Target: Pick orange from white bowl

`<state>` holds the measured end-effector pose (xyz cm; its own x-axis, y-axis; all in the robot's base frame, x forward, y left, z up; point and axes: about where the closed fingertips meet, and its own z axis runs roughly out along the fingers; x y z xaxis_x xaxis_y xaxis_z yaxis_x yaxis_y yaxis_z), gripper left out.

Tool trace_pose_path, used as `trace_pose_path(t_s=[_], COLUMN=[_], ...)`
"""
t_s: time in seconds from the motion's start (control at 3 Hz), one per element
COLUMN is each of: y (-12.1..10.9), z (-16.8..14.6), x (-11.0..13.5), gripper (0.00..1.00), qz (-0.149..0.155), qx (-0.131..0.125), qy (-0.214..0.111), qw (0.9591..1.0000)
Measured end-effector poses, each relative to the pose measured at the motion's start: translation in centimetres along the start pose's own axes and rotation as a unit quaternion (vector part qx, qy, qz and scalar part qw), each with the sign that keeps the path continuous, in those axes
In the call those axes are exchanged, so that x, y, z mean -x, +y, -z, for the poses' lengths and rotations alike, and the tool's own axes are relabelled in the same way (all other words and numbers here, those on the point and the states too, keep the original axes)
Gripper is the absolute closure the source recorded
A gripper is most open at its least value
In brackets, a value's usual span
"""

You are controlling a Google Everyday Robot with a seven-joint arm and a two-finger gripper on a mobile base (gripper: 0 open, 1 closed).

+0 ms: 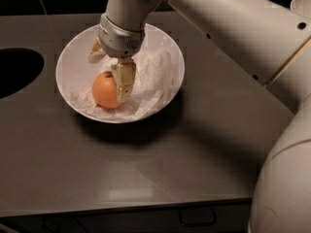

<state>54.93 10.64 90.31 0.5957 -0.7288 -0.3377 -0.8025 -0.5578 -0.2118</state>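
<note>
The orange point(103, 91) lies in the left part of the white bowl point(165, 50), on crumpled white paper point(153, 74). The bowl stands on a dark grey counter. My gripper point(108, 76) reaches down into the bowl from above and is open. One finger point(124, 79) stands against the orange's right side. The other finger point(95, 52) is at the upper left, behind the orange. The orange's right edge is partly hidden by the near finger.
A dark round opening point(14, 72) is cut into the counter at the left. A small white dish point(301, 4) sits at the top right edge. My white arm point(243, 28) crosses the right side. The counter's front edge point(121, 208) runs below, with a drawer handle point(197, 221).
</note>
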Motion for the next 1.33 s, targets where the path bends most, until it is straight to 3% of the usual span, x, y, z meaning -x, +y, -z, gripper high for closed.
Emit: trace_pose_path(t_s=[1.33], y=[0.32], z=[-1.1], x=[-0.39], gripper=[0.21], qz=[-0.006], qx=[0.01], qy=[-0.011], qw=[0.9999])
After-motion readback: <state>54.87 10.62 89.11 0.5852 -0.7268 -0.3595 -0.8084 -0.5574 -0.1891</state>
